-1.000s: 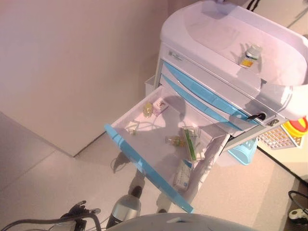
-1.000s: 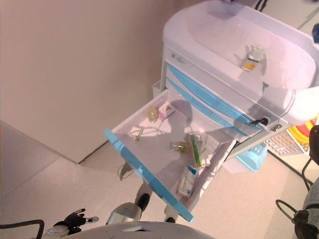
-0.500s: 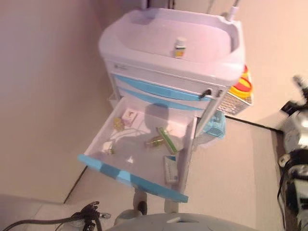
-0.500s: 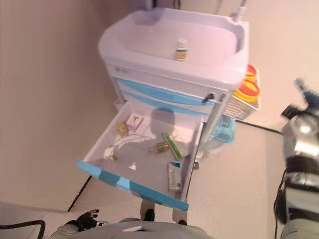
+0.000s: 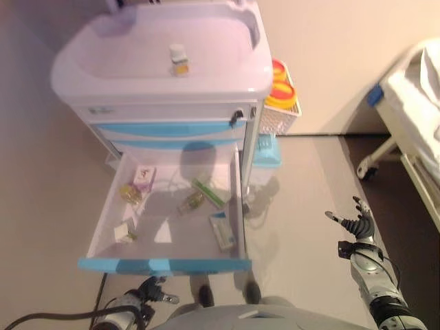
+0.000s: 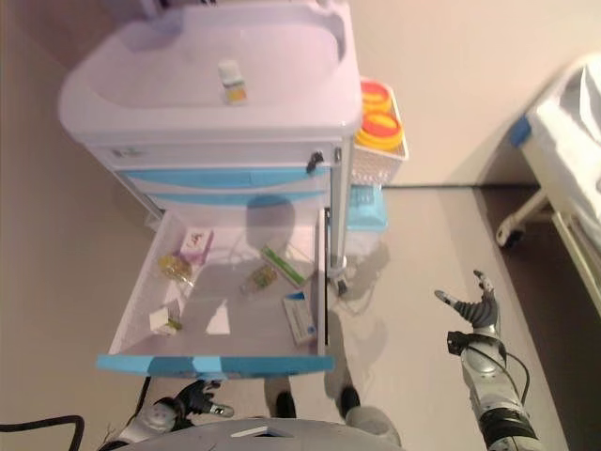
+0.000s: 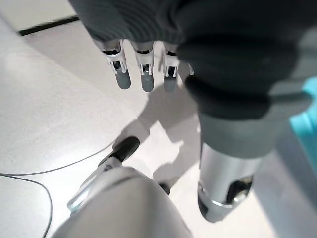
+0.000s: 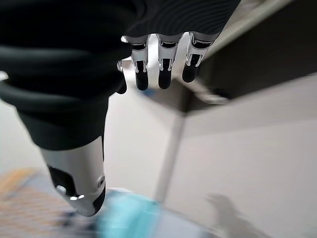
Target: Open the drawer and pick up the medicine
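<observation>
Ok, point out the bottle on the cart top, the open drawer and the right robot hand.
bottle (image 5: 179,59), left eye view, its body.
open drawer (image 5: 161,265), left eye view, blue front.
right robot hand (image 6: 478,311), right eye view, palm.

Bed (image 5: 419,103): cut off at frame edge, only corner w/ caster visible.
Left hand (image 5: 152,294): partly hidden at bottom edge.
Small items in drawer (image 5: 165,265): too small to identify.
Bottle (image 5: 179,59) on cart top (image 5: 103,58): label unreadable.
Right wrist view: background blurred.
</observation>
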### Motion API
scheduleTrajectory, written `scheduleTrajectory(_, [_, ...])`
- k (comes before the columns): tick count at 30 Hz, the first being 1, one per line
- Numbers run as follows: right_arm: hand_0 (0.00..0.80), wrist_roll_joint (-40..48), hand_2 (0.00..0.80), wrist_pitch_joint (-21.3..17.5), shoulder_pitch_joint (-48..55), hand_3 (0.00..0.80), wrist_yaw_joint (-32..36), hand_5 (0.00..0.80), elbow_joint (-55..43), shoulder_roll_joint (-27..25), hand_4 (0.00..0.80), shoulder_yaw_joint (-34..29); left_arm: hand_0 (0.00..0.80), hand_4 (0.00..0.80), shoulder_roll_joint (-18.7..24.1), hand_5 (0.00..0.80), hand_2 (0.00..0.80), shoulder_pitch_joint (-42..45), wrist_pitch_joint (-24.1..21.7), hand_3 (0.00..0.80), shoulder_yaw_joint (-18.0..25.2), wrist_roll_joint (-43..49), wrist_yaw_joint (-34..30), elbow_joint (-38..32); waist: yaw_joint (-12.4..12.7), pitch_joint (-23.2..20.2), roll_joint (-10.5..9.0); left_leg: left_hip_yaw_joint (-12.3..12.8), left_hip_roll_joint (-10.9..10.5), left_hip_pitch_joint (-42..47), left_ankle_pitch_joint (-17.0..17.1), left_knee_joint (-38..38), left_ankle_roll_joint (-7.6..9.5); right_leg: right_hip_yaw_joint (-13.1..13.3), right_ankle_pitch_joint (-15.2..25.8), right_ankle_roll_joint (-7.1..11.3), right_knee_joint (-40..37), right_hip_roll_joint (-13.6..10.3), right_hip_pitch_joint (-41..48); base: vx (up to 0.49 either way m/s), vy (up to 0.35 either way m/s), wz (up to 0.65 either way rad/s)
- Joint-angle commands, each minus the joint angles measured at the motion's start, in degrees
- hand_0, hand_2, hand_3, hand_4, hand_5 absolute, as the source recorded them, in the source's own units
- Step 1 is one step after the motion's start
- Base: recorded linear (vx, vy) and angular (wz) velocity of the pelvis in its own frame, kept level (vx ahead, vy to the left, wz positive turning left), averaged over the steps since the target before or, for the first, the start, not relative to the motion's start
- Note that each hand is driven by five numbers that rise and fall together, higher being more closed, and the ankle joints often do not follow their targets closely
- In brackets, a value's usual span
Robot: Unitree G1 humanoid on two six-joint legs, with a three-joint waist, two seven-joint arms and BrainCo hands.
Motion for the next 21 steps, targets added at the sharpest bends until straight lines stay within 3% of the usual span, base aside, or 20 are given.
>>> scheduleTrajectory(1, [0.0, 3.45, 0.0, -3.06, -3.56, 0.0, 1.82, 0.0, 2.06, 1.32, 0.0, 2.75, 0.0, 0.0, 1.2, 0.0, 0.0, -6.74, -4.98, 0.0, -1.85, -0.44, 1.74, -3.29, -0.58, 5.29, -1.96, -2.03, -2.11, -4.0, -9.63, 7.33, 1.8, -1.55, -0.62, 3.77, 3.73, -1.18, -4.41, -0.227, 0.051, -0.1])
scheduleTrajectory(6, [0.0, 0.61, 0.0, -0.14, -3.76, 0.0, 6.98, 0.0, 6.9, 0.96, 0.0, 7.13, 0.0, 0.0, 5.88, 0.0, 0.0, -11.49, -2.89, 0.0, -3.61, 3.21, 3.94, -11.1, -1.66, 10.84, -1.26, -1.25, -2.53, -11.26, -9.8, 14.35, 2.08, -1.93, -0.8, 2.76, 8.29, -1.27, -10.28, -0.123, 0.067, -0.26])
scheduleTrajectory(14, [0.0, -1.58, 0.0, 2.83, -4.36, 0.0, 8.32, 0.0, 4.46, -2.1, 0.0, 11.51, 0.0, 0.0, 20.49, 0.0, 0.0, -24.89, 5.62, 0.0, -0.68, -1.35, 0.88, -23.45, -3.05, 16.18, -0.78, -0.51, -4.28, -22.27, -13.13, 28.0, 3.44, -1.26, -2.85, 1.65, 18.91, -1.95, -20.51, -0.022, 0.066, -0.16])
scheduleTrajectory(17, [0.0, -0.84, 0.0, 3.52, -4.71, 0.0, 8.09, 0.0, 2.59, -3.32, 0.0, 12.15, 0.0, 0.0, 24.47, 0.0, 0.0, -30.64, 8.17, 0.0, 0.99, -3.53, 0.19, -24.47, -3.85, 17.08, -0.66, 0.11, -4.31, -24.87, -14.47, 31.49, 3.73, -0.58, -3.86, 1.13, 21.97, -1.43, -23.28, 0.05, 0.088, -0.04])
scheduleTrajectory(21, [0.0, -0.22, 0.0, 3.63, -4.96, 0.0, 9.8, 0.0, 1.85, -4.55, 0.0, 12.21, 0.0, 0.0, 27.42, 0.0, 0.0, -40.91, 8.72, 0.0, 1.62, -8.65, 3.36, -19.31, -5.42, 17.65, -0.82, 0.69, -4.44, -27.26, -16.02, 34.9, 4.12, 0.28, -4.89, 0.64, 25.56, -0.7, -26.27, 0.069, 0.118, -0.14])
